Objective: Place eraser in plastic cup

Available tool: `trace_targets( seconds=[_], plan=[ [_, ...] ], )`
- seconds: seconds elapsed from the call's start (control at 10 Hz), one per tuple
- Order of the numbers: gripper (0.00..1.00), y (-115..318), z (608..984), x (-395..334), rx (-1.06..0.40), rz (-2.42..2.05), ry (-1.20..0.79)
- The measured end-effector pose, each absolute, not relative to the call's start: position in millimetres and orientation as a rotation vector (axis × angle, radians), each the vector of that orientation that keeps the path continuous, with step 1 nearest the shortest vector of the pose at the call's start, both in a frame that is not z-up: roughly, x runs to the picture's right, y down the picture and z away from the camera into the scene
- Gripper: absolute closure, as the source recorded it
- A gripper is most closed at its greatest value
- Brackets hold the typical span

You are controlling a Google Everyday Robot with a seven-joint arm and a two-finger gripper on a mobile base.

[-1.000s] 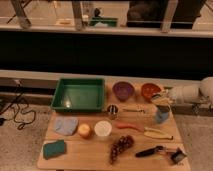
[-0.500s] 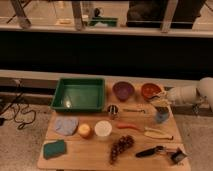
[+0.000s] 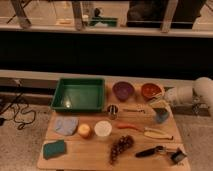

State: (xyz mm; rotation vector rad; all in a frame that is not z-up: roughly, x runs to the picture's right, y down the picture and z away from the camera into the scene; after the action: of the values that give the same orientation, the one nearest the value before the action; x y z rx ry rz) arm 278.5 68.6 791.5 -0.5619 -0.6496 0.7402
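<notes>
The small blue-grey plastic cup (image 3: 161, 116) stands upright near the right edge of the wooden table (image 3: 90, 155). My gripper (image 3: 159, 104) reaches in from the right on a white arm (image 3: 192, 93) and hangs just above the cup, in front of the orange bowl (image 3: 150, 90). A pale shape shows at the gripper's tip; I cannot tell whether it is the eraser. No eraser shows elsewhere on the table.
A green tray (image 3: 79, 94), a purple bowl (image 3: 123, 90), a steel cup (image 3: 112, 110), a white tub (image 3: 103, 129), an orange fruit (image 3: 84, 131), grapes (image 3: 121, 146), a blue cloth (image 3: 66, 125), a teal sponge (image 3: 54, 149) and a black-handled tool (image 3: 152, 151) lie on the table.
The arm has moved a little left and the gripper has come down toward the plastic cup. Nothing else on the table has moved.
</notes>
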Motion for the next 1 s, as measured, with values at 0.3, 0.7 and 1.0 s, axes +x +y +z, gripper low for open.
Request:
trace_targets(
  seconds=[0.3,0.7,1.0],
  plan=[
    [1.0,68.9,797.1,284.5,-0.57,0.749,-0.642],
    [1.0,64.3,800.1,291.8,-0.555,0.767,-0.643],
    [1.0,63.1,801.5,293.2,-0.554,0.781,-0.649]
  ],
)
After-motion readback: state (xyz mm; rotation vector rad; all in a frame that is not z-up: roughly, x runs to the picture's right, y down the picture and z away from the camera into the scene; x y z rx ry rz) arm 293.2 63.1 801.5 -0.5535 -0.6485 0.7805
